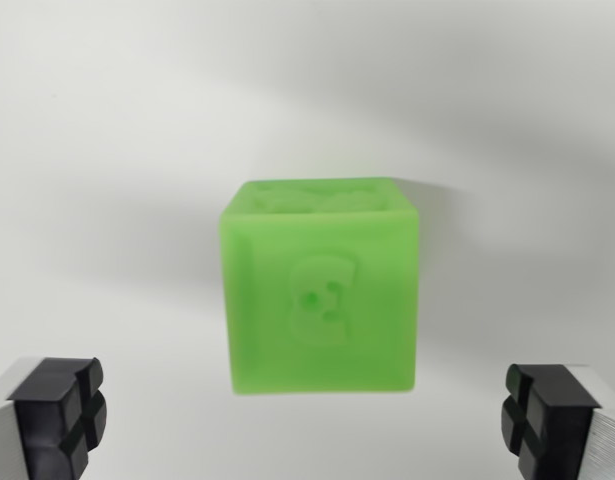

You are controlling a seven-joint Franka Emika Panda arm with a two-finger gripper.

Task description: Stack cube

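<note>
One cube: green cube [322, 290], embossed faces, resting on the white surface [107, 150], centre of the wrist view.
End effector: end effector [307, 420] spread wide, holding nothing; black pads [59, 415] at both lower corners, apart from the cube.

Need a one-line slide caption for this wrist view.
Wrist view: open hand, fingertips apart at the lower corners, facing a green embossed cube on a white surface.
</note>
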